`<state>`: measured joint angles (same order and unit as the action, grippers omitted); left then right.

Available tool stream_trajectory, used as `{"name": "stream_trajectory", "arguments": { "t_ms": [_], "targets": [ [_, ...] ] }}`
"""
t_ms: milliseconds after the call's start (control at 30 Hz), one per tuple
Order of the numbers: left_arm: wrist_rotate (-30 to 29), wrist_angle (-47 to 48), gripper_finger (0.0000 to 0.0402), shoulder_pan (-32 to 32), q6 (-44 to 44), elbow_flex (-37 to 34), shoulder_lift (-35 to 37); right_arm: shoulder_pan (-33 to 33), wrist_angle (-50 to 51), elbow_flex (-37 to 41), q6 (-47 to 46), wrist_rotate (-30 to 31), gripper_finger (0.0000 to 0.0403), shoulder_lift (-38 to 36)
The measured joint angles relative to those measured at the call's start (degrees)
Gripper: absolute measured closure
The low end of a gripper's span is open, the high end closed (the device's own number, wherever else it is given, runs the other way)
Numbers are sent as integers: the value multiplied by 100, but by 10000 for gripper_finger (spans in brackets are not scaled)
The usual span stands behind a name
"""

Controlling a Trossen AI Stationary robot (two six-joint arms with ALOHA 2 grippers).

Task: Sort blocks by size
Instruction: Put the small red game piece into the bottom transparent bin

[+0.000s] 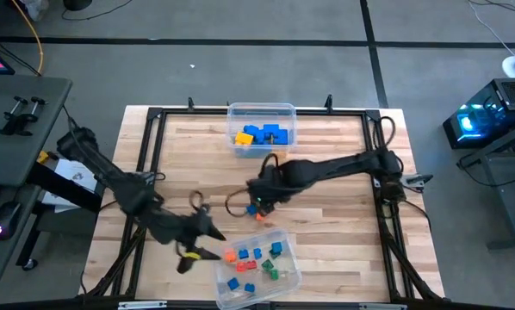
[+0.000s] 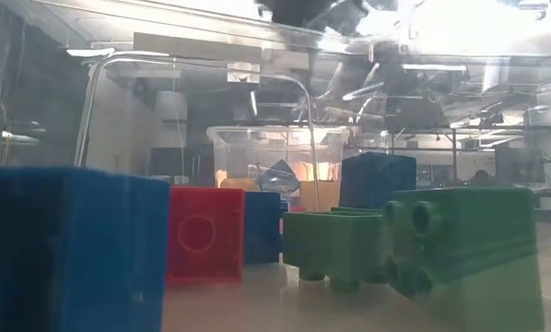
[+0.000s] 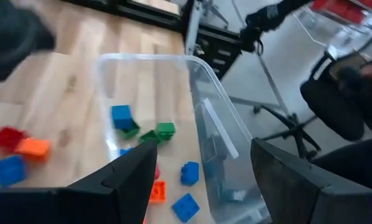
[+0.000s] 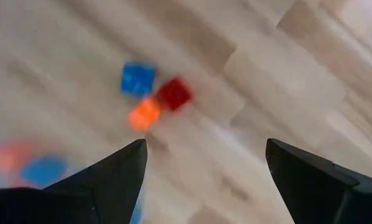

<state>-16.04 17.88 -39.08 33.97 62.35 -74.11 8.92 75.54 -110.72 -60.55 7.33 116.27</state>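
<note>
Three loose tiny cubes, blue [image 4: 138, 78], red [image 4: 174, 93] and orange [image 4: 144, 114], lie together on the wooden table [image 1: 326, 224]; the blue and orange ones also show in the high view [image 1: 256, 211]. My right gripper [image 1: 259, 198] is moving well above them, open and empty [image 4: 204, 180]. My left gripper [image 1: 207, 244] is open and empty beside the near clear bin's [image 1: 285, 277] left rim, looking into it [image 3: 201, 180]. That bin holds several tiny cubes in blue, green, orange and red [image 3: 164, 130]. The far clear bin [image 1: 285, 112] holds larger blue and yellow blocks [image 1: 262, 135].
The low view looks through the near bin at blue [image 2: 68, 244], red [image 2: 206, 231] and green [image 2: 464, 254] cubes up close, with the far bin [image 2: 275, 166] behind. A black frame [image 1: 145, 146] borders the table. An office chair [image 3: 335, 106] stands beyond the table edge.
</note>
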Motion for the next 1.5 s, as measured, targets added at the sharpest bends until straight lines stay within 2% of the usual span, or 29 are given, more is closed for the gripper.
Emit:
{"name": "stream_trajectory", "arguments": {
  "t_ms": [67, 200, 333, 467, 600, 667, 733, 833, 900, 967, 1033, 1100, 1133, 1200, 1300, 1500],
  "targets": [
    [-373, 348, 159, -232, 189, 0, 300, -232, -131, 0, -78, -2, 80, 163],
    [-1285, 929, 159, -906, 819, 2, 615, -584, -538, 0, -149, -427, 80, 487],
    [-2117, 1088, 159, -1670, 1545, 2, 511, -565, -672, 1, -264, -768, 80, 843],
    [-2917, 1070, 159, -2348, 2124, 2, 178, -380, -585, 0, -367, -721, 80, 911],
    [-3495, 1088, 159, -2732, 2524, 2, -224, -187, 344, 0, -229, -401, 80, 701],
    [-3553, 1091, 159, -2804, 2657, 1, -367, -79, 1244, 13, -211, -183, 80, 490],
    [-3553, 1096, 159, -2816, 2696, 2, -428, 18, 1466, 431, -403, -174, 82, 105],
    [-3556, 1153, 159, -2812, 2698, 2, -414, 192, 544, 1916, -1229, -718, 87, -846],
    [-3560, 1178, 159, -2840, 2700, 2, -335, 413, -244, 3095, -2283, -1013, 89, -1676],
    [-3610, 1210, 159, -2882, 2696, 2, -242, 642, -1508, 4185, -3420, -1207, 89, -2438],
    [-3716, 1316, 159, -2895, 2693, 2, -181, 741, -3293, 5036, -4452, -836, 89, -2966],
    [-3823, 1433, 159, -2892, 2695, 2, -137, 624, -4716, 5504, -4853, -103, 89, -3118],
    [-3865, 1464, 159, -2881, 2695, 2, -113, 525, -5168, 5563, -4842, 0, 89, -3027],
    [-3885, 1511, 159, -2819, 2696, 2, -82, 343, -5250, 5354, -4616, -180, 89, -2537],
    [-3870, 1537, 159, -2761, 2726, 2, -66, 74, -4676, 4509, -3937, -500, 89, -1585],
    [-3934, 1528, 159, -2660, 3152, 2, -63, -429, -3377, 2673, -2869, -231, 89, -186]
  ]
}}
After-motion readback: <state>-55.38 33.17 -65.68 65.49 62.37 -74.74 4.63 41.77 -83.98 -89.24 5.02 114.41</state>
